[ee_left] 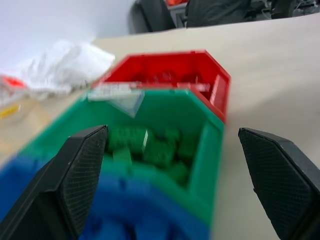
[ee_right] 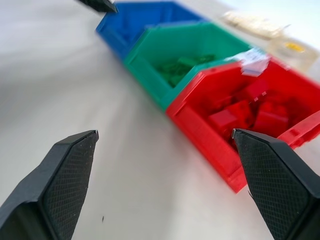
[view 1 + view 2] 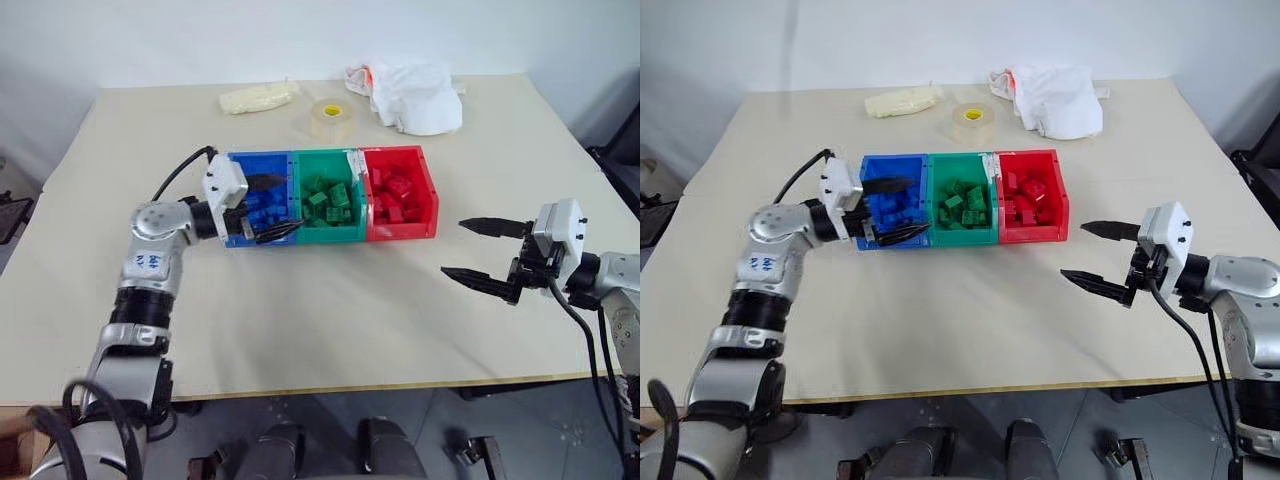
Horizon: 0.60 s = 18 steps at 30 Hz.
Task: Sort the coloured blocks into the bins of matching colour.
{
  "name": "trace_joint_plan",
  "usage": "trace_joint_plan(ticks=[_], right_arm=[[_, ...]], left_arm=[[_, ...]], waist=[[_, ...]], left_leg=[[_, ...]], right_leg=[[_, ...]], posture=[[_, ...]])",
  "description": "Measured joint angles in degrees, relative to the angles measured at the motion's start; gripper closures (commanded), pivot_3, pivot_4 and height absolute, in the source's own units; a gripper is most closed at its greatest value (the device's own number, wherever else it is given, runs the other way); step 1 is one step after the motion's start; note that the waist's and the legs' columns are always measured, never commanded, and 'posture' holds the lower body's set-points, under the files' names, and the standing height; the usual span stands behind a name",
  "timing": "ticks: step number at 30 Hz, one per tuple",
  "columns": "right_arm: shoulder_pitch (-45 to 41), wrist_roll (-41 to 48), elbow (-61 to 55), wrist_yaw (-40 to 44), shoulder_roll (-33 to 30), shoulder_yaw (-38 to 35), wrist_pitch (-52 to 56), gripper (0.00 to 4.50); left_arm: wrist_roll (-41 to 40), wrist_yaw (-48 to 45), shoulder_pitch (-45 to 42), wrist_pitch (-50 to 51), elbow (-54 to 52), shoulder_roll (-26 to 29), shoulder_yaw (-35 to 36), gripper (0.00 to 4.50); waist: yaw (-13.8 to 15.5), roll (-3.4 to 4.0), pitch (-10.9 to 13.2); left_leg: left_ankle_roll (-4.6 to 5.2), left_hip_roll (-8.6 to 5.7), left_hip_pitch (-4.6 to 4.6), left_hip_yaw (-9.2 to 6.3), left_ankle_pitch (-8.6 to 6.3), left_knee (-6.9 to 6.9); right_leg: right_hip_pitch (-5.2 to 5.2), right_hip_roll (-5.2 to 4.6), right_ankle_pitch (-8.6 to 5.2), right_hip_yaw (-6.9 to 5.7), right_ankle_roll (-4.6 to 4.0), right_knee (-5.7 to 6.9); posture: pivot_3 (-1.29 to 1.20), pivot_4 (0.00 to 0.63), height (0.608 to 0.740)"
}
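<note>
L gripper point(image 3: 272, 209) over blue bin point(image 3: 262, 160), fingers spread, empty.
Your R gripper point(image 3: 484, 250) hangs wide open above surface point(image 3: 330, 310), near red bin point(image 3: 402, 230).

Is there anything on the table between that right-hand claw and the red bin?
Nothing visible. Bare table lies between the right tool, whose fingers are open and empty, and the red bin. The tape roll and white bag sit behind the bins.

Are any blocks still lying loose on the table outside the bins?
No: the table around the bins is bare of blocks; they lie inside the three bins.
</note>
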Motion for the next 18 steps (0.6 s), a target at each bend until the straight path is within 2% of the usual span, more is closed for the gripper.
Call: trace_joint_plan(ticks=[3,9,12,18], right_arm=[[-3.2,-2.0,5.3,5.2,-2.5,2.3,-2.0,0.0],[-10.0,-6.6,17.0,11.8,-3.9,5.7,-8.0,0.0],[-12.0,-7.4,20.7,12.8,-3.4,6.3,-9.7,0.0],[-12.9,-8.1,23.6,13.6,-2.2,7.5,-10.9,0.0]], left_arm=[[-4.9,-4.0,9.7,5.7,-8.1,6.8,3.6,0.06],[-8.5,-6.8,23.5,8.1,-13.1,14.5,11.4,0.06],[-9.1,-6.8,26.9,8.2,-12.9,15.5,13.9,0.06],[-9.6,-5.6,27.7,8.1,-13.1,15.5,14.9,0.06]], waist=[[-0.5,0.04,0.0],[0.0,0.13,0.1],[0.5,0.15,0.1],[0.3,0.18,0.1]], left_leg=[[-0.03,0.07,0.09,0.04,-0.02,-0.11],[-0.04,0.06,0.11,0.03,-0.03,-0.11],[-0.04,0.06,0.09,-0.1,-0.03,-0.1],[-0.06,0.06,0.1,-0.07,-0.04,-0.13]], right_leg=[[0.0,0.03,-0.01,0.05,-0.03,-0.07],[0.06,0.01,-0.03,0.05,-0.06,-0.14],[0.11,0.0,-0.03,0.03,-0.06,-0.19],[0.09,0.0,-0.02,0.01,-0.06,-0.18]], posture=[[0.0,0.15,0.74],[0.0,0.15,0.74],[0.0,0.15,0.74],[0.0,0.15,0.74]])
